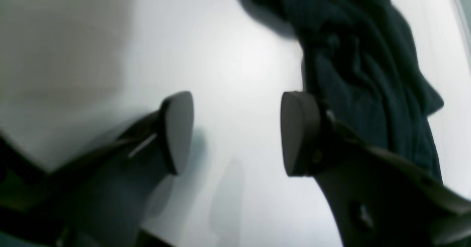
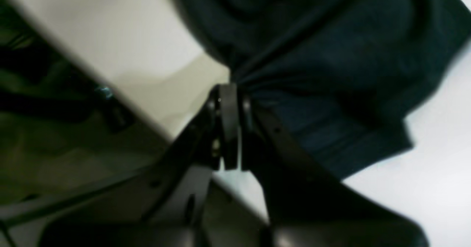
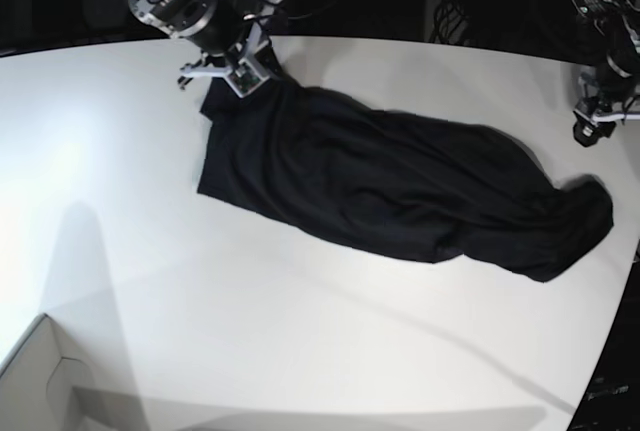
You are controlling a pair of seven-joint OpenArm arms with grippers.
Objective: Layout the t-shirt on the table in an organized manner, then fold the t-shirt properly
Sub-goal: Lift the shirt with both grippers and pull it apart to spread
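The T-shirt point(image 3: 370, 181) is found crumpled along the table's point(image 3: 300, 321) robot-side edge, pinched there by the closed right gripper point(image 2: 235, 88). The left gripper point(image 1: 237, 133) stands part open, empty. Laying-out appears in hand; a left-side grasp is required next.

1 pale box point(image 3: 30, 381) stands at the base view's lower left corner. The blurred floor point(image 2: 110, 149) looks dark olive in the right wrist view. Light is bright, with soft-edged shadows.
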